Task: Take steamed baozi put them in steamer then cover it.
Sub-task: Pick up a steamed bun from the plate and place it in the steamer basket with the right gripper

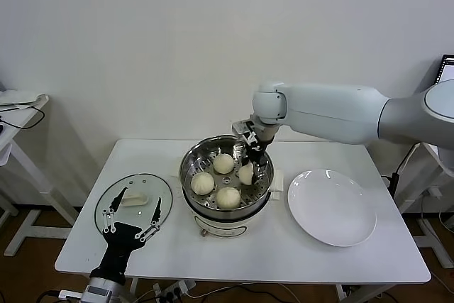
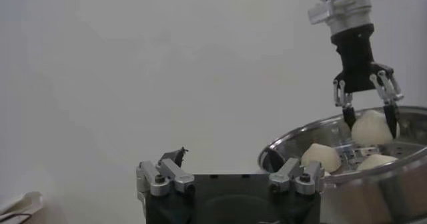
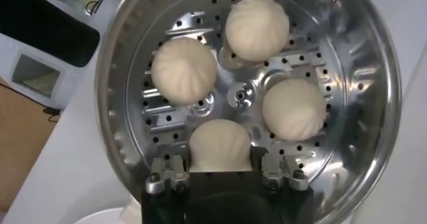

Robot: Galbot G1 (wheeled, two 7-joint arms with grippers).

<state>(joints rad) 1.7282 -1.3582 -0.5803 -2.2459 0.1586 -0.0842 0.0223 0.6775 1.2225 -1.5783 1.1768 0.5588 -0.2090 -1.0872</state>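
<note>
Over the round shiny steel steamer (image 1: 225, 175), my right gripper (image 1: 252, 167) is clamped on the fourth cream-white baozi (image 3: 221, 145), resting on the tray. Next I judge: release, lift clear; my left gripper (image 1: 133, 219), spread wide, takes the glass cover (image 1: 132, 199).

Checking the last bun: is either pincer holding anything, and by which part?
The right pincer grips the fourth baozi by its sides, inside the steamer. The left pincer holds nothing.
</note>
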